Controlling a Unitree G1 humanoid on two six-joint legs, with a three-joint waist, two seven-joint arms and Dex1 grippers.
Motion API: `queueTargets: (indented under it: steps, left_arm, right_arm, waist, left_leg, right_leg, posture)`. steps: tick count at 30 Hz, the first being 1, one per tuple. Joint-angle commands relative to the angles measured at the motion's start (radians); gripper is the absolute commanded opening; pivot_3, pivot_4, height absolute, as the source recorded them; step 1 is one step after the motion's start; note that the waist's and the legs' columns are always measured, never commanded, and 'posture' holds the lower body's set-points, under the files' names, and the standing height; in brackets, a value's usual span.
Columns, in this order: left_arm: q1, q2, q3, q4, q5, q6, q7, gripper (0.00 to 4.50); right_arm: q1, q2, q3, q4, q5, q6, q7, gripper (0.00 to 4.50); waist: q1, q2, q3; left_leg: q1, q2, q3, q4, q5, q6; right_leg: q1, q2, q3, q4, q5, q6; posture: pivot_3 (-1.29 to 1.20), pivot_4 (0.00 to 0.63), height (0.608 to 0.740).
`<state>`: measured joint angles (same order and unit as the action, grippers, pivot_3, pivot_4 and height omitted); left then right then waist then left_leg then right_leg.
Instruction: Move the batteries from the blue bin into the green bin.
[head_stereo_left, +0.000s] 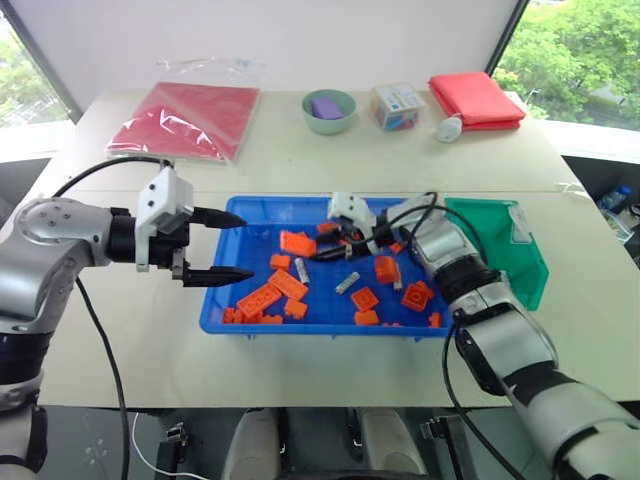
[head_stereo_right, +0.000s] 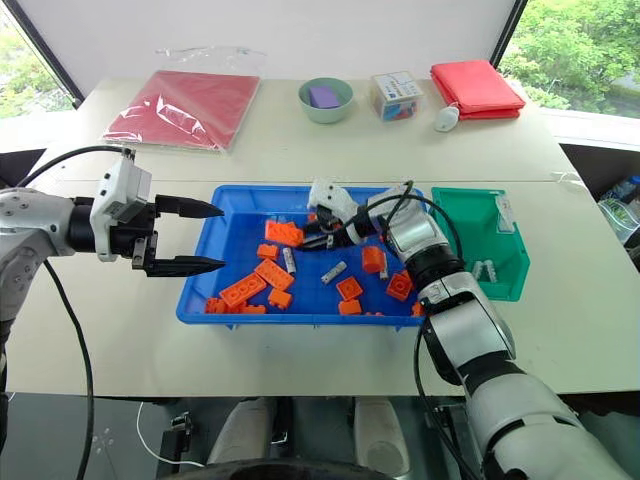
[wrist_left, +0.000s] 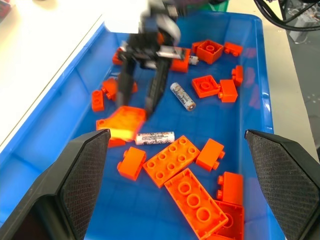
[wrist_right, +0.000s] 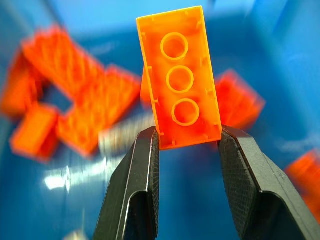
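The blue bin (head_stereo_left: 215, 305) lies mid-table, holding many orange bricks and loose batteries (head_stereo_left: 347, 283) (wrist_left: 155, 138) (wrist_left: 182, 96). My right gripper (wrist_right: 189, 132) is inside the bin, shut on an orange brick (wrist_right: 180, 80), not a battery. The left wrist view shows that gripper (wrist_left: 136, 106) with the brick (wrist_left: 122, 122) at its tips. My left gripper (head_stereo_left: 245, 247) hovers open over the bin's left rim, empty. The green bin (head_stereo_right: 470, 235) stands against the blue bin's right side with a few batteries (head_stereo_right: 485, 270) in it.
At the back of the table lie a red bag in clear plastic (head_stereo_left: 190, 118), a pale green bowl (head_stereo_left: 329, 110), a small clear box (head_stereo_left: 397, 106), a white object (head_stereo_left: 449, 128) and a folded red cloth (head_stereo_left: 476, 98).
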<state>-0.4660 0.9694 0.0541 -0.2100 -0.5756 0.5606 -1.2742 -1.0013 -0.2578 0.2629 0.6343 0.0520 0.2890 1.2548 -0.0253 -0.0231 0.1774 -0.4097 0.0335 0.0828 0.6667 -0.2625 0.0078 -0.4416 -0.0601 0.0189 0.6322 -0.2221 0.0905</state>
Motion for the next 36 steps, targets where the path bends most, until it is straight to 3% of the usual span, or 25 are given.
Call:
queueTargets:
  steps: [1, 7, 12, 23, 36]
  left_arm:
    - [-0.010, -0.005, 0.010, 0.003, 0.007, -0.019, 0.001, 4.50]
    - [-0.033, -0.024, -0.002, 0.010, 0.013, -0.021, 0.004, 4.50]
    - [-0.037, -0.033, -0.005, 0.010, 0.018, -0.020, 0.002, 4.50]
    - [-0.023, -0.034, -0.013, 0.004, 0.020, -0.031, -0.027, 4.50]
    - [-0.037, -0.037, -0.029, 0.043, 0.047, -0.063, -0.048, 4.50]
  right_arm:
    - [-0.029, 0.047, -0.004, -0.125, 0.049, 0.058, -0.004, 1.15]
    - [0.027, 0.110, 0.078, -0.231, 0.027, 0.124, -0.030, 1.15]
    - [0.065, 0.087, 0.091, -0.289, 0.001, 0.145, -0.098, 3.60]
    - [0.180, -0.116, 0.090, -0.545, 0.001, 0.379, -0.178, 3.60]
    - [0.204, -0.053, 0.110, -0.529, 0.001, 0.515, -0.326, 3.60]
  waist:
    - [-0.001, 0.000, 0.000]
    - [0.006, 0.000, 0.000]
    - [0.009, 0.000, 0.000]
    - [0.007, -0.001, 0.000]
    - [0.007, -0.001, 0.000]
  left_leg:
    - [0.000, 0.000, 0.000, 0.000, 0.000, 0.000]
    - [0.000, 0.000, 0.000, 0.000, 0.000, 0.000]
    - [0.000, -0.001, -0.001, 0.000, 0.000, -0.001]
    - [0.000, -0.001, -0.001, 0.000, 0.000, -0.001]
    - [0.000, 0.000, 0.000, 0.000, 0.000, -0.001]
  right_leg:
    - [0.000, 0.000, 0.000, 0.000, 0.000, 0.000]
    - [0.000, -0.001, -0.001, 0.000, 0.000, 0.000]
    - [0.001, -0.001, -0.001, 0.000, 0.000, 0.000]
    - [0.000, -0.001, -0.001, 0.000, 0.000, -0.001]
    - [0.000, 0.000, 0.000, 0.000, 0.000, -0.001]
  posture:
    - [0.00, 0.150, 0.736]
    - [0.00, 0.150, 0.736]
    - [0.00, 0.150, 0.736]
    - [0.00, 0.150, 0.736]
    - [0.00, 0.150, 0.736]
